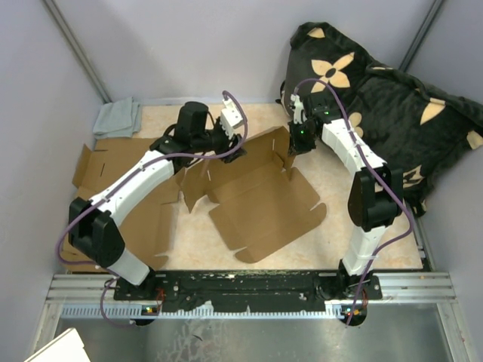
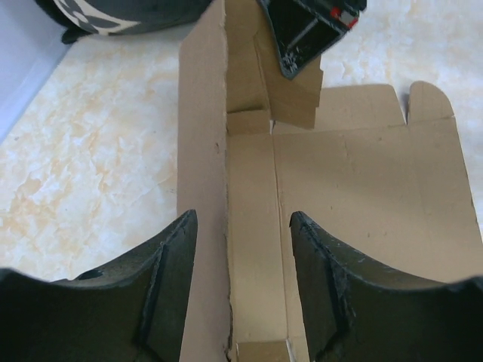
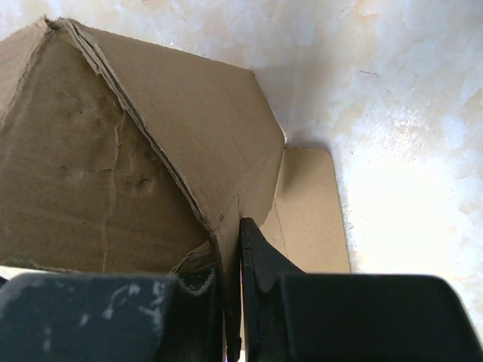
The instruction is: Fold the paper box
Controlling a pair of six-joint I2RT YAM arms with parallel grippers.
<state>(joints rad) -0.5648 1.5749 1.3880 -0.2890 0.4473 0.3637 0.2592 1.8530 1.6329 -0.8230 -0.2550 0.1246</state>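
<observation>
Starting at my far left, a grey cloth (image 1: pixel 117 118) lies bunched at the back corner of the table (image 1: pixel 339 173). Just in front of it, flat cardboard blanks (image 1: pixel 98 162) are spread out, partly under my left arm.

Next comes my left gripper (image 1: pixel 235 151), reaching over the back left part of the paper box (image 1: pixel 260 207). Through the left wrist camera, my left gripper (image 2: pixel 243 286) has its jaws apart. The two dark fingers (image 2: pixel 170 294) hover above an upright wall of the box (image 2: pixel 362 188) without pinching it, and the wall's torn-looking edge is below them.

The box sits mid-table, half formed. Its wide floor panel lies flat and its front flaps are splayed toward my bases. The back wall stands up, and inside I see only brown cardboard.

At the box's back right corner, my right gripper (image 1: pixel 293 154) points down. Close up, my right gripper (image 3: pixel 232 264) has its jaws pressed together on a thin flap edge of the box (image 3: pixel 113 151), where two raised panels meet.

Farthest right, a black bag (image 1: pixel 385 105) with beige flower shapes slumps against the wall, well apart from the box.
</observation>
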